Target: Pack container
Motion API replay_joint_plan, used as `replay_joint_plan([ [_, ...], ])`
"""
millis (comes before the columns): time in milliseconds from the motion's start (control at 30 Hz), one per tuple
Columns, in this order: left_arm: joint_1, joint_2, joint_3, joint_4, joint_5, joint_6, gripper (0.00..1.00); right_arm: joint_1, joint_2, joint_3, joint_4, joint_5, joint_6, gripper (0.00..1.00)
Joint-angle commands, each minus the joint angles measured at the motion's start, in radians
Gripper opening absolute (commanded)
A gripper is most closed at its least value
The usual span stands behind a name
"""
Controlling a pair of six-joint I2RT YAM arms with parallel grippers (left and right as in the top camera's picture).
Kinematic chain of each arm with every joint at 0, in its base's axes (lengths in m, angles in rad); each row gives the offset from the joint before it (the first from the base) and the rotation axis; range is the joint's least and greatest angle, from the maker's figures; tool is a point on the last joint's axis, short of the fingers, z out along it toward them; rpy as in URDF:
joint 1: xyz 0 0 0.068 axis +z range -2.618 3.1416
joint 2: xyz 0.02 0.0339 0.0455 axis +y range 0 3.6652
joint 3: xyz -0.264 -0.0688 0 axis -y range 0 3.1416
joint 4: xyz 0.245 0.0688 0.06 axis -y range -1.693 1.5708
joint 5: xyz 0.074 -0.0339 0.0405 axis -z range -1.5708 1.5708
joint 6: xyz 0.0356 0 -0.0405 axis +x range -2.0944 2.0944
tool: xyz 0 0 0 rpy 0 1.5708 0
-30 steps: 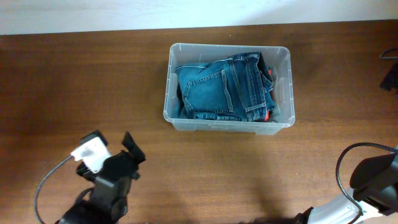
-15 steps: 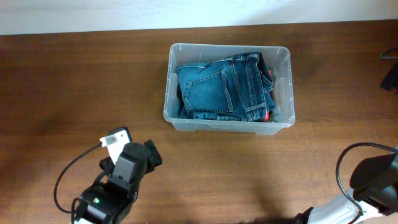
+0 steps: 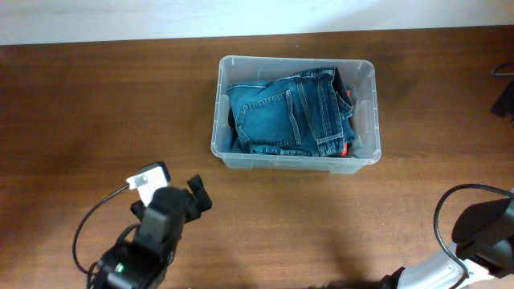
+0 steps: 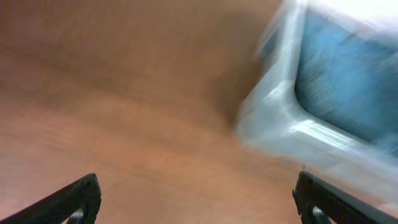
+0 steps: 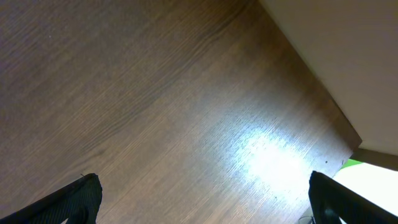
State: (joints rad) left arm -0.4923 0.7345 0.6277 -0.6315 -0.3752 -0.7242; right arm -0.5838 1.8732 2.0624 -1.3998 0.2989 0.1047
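Observation:
The clear plastic container [image 3: 365, 88] stands at the middle back of the brown table and holds folded blue jeans [image 3: 289, 112], with a bit of red cloth at its right side. My left gripper [image 3: 195, 195] is open and empty at the front left, well short of the container. In the left wrist view [image 4: 196, 199] its fingers are wide apart over bare wood, with the container's blurred corner [image 4: 280, 112] at the upper right. My right gripper [image 5: 202, 199] is open and empty over bare wood; the overhead view shows only its arm at the bottom right.
The right arm's body and cable [image 3: 482, 229] sit at the front right corner. The table's edge and a pale floor [image 5: 348, 56] show in the right wrist view. A dark object [image 3: 504, 98] lies at the far right edge.
My left arm has swung forward and right toward the container, turning its open gripper that way. The container, the jeans and the right arm have not moved.

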Motion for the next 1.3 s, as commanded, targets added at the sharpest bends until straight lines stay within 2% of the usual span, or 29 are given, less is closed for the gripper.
replay_joint_plan([
  [0,0.059,-0.161,-0.077,0.113,0.05,-0.005,0.99,0.001,0.0,0.004,0.001,0.012,0.007,0.98],
  [233,0.214,-0.383,-0.259,0.306,0.193,-0.005,0.99,0.001,0.0,0.004,0.001,0.012,0.007,0.98],
  [333,0.297,-0.438,-0.359,0.439,0.28,0.014,0.99,0.001,0.0,0.004,0.001,0.012,0.007,0.98],
  [500,0.376,-0.464,-0.47,0.636,0.418,0.146,0.99,0.001,0.0,0.004,0.001,0.012,0.007,0.98],
  [633,0.4,-0.496,-0.504,0.747,0.509,0.346,0.99,0.001,0.0,0.004,0.001,0.012,0.007,0.98],
  [767,0.4,-0.519,-0.513,0.747,0.518,0.496,0.99,0.001,0.0,0.004,0.001,0.012,0.007,0.98],
  [867,0.4,-0.527,-0.513,0.721,0.513,0.557,0.99,0.001,0.0,0.004,0.001,0.012,0.007,0.98],
  [1033,0.423,-0.541,-0.518,0.66,0.51,0.565,0.99,0.001,0.0,0.004,0.001,0.012,0.007,0.98],
  [1267,0.443,-0.615,-0.586,0.657,0.502,0.565,0.99,0.001,0.0,0.004,0.001,0.012,0.007,0.98],
])
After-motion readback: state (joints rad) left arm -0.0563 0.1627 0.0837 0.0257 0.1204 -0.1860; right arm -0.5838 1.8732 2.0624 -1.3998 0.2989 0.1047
